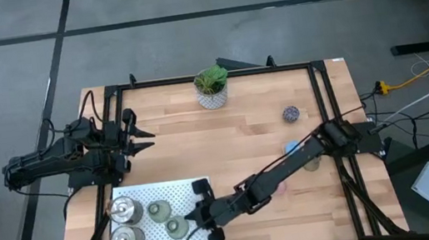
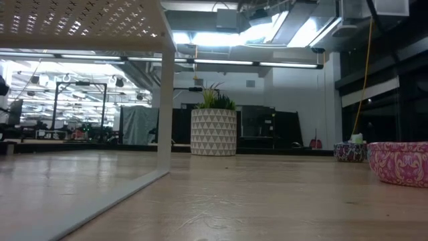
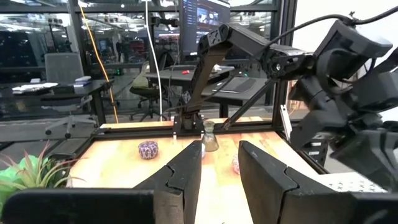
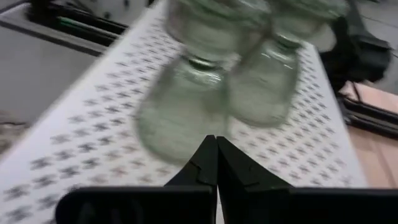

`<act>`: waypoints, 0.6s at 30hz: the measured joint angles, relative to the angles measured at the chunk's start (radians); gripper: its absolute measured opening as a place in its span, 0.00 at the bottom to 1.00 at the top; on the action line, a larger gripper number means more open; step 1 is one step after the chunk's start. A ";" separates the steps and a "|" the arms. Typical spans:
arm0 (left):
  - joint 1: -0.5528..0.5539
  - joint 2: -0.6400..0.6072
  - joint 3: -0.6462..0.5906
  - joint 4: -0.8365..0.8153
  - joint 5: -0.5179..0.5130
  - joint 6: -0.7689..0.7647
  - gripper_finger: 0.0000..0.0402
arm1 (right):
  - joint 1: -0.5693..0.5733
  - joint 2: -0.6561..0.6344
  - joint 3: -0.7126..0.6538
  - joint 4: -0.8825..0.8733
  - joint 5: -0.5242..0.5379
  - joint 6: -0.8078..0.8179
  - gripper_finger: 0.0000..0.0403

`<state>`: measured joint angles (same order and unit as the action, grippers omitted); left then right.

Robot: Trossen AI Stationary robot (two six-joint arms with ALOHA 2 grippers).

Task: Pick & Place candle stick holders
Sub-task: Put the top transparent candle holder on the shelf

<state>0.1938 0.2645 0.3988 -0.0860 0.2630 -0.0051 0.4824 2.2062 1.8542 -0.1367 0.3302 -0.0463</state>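
A white perforated tray (image 1: 166, 196) at the table's near left carries two shiny silver candle stick holders (image 1: 123, 208) (image 1: 128, 239) and two olive-grey ones (image 1: 158, 210) (image 1: 176, 225). My right gripper (image 1: 188, 222) reaches over the tray, shut, its tips (image 4: 216, 144) right at the base of the nearer olive-grey holder (image 4: 180, 106). On the bare wood stand a speckled purple holder (image 1: 290, 113), a blue one (image 1: 291, 148) partly under the right arm, a pink one (image 2: 401, 163) and another olive-grey one (image 1: 313, 162). My left gripper (image 3: 221, 168) waits open at the table's left, holding nothing. My right gripper's shut fingertips come slanting down from the table's right toward the foot of the nearer olive-grey holder (image 4: 186, 140), which stands upright on the tray. I cannot tell whether they touch it.
A green plant in a white patterned pot (image 1: 211, 87) stands at the far edge. A black frame (image 1: 319, 88) runs around the table. The tray is a raised shelf on a leg (image 2: 167, 107). Bare wood lies between the plant and the tray.
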 joint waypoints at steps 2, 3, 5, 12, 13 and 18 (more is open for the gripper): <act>0.000 0.000 0.000 0.000 0.000 0.000 0.25 | -0.009 0.000 0.000 0.005 0.006 0.023 0.00; 0.000 0.000 0.000 0.000 0.000 0.000 0.25 | -0.012 0.000 0.000 0.010 0.000 0.037 0.00; 0.000 0.000 0.000 0.000 0.000 0.000 0.25 | -0.014 0.008 0.000 0.037 -0.020 0.049 0.00; 0.000 0.000 0.000 0.000 0.000 0.000 0.25 | -0.011 0.056 0.000 0.187 -0.146 0.065 0.00; 0.000 0.000 0.000 0.000 0.000 0.000 0.25 | -0.011 0.060 0.000 0.204 -0.148 0.065 0.00; 0.000 0.000 0.000 0.000 0.000 0.000 0.25 | -0.017 0.071 0.000 0.235 -0.148 0.063 0.00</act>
<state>0.1940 0.2642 0.3988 -0.0860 0.2630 -0.0049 0.4655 2.2776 1.8542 0.0984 0.1818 0.0166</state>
